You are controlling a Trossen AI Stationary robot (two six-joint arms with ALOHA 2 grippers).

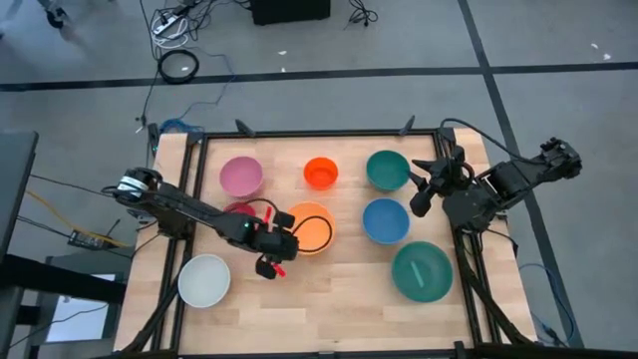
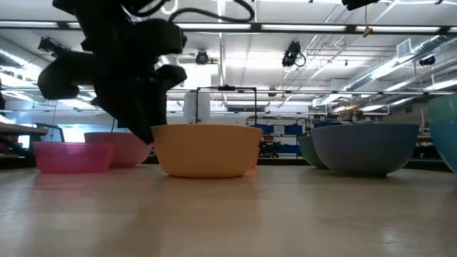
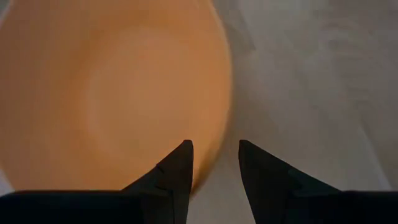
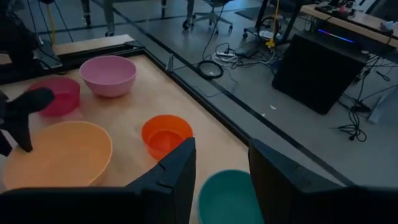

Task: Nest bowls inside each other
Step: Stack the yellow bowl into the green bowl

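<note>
Several bowls rest upright on their bases on the wooden table (image 1: 339, 289): pink (image 1: 241, 175), orange-red (image 1: 321, 173), teal (image 1: 387, 170), blue (image 1: 386, 220), dark green (image 1: 422, 270), white (image 1: 204, 280), and magenta-red (image 1: 235, 209) partly under my left arm. My left gripper (image 3: 216, 152) is open and points steeply down at the near-left rim (image 3: 219, 134) of the yellow-orange bowl (image 1: 313, 227). One finger is over the bowl's inside and one over the table; no touch shows. My right gripper (image 4: 221, 168) hangs open and raised at the table's right, empty.
A black frame rail (image 1: 319, 133) runs along the table's edges. Bare wood lies in the middle near part between the white and dark green bowls. Cables and a dark box (image 1: 289, 10) lie on the floor beyond the far edge.
</note>
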